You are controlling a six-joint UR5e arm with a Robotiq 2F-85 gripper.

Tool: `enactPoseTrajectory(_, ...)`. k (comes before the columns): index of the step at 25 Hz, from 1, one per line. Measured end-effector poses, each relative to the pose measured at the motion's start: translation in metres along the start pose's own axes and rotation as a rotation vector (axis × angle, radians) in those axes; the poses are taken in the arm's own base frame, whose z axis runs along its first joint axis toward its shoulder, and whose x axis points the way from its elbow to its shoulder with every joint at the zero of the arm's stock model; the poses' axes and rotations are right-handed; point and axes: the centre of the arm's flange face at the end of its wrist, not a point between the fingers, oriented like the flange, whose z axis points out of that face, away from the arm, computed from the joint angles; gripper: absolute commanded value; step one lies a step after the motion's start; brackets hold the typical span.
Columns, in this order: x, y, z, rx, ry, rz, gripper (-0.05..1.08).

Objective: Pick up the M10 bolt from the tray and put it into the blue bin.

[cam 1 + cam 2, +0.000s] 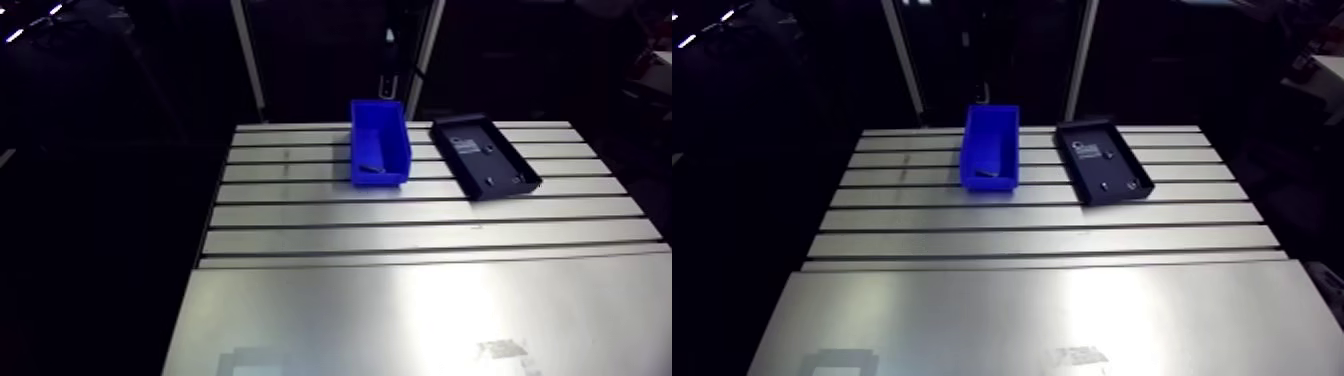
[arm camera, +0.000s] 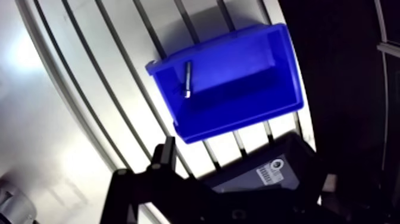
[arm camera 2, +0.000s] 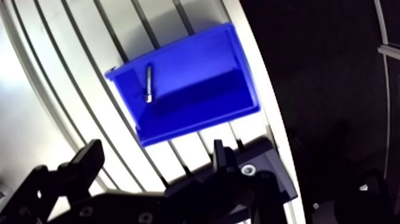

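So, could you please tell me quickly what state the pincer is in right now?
Pincer: open, holding nothing; the bolt lies in the blue bin.

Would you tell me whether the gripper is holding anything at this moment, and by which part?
Nothing is held. The gripper is open and empty; the bolt lies inside the bin.

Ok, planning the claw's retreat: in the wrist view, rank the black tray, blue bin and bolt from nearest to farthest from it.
1. Black tray, partly under the claw.
2. Blue bin, just ahead.
3. Bolt, inside the bin, past its near wall.
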Motion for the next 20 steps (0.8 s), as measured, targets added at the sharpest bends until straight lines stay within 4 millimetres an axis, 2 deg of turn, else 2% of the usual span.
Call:
enactPoseTrajectory(6,-0.001,-0.008,-0.053,-0.007,0.004,0.177,0.01)
enactPoseTrajectory(14,-0.012,-0.025,-0.121,-0.023,0.027,0.552,0.01)
enactPoseTrajectory(20,-0.025,-0.039,-0.147,-0.019,0.034,0.806,0.01)
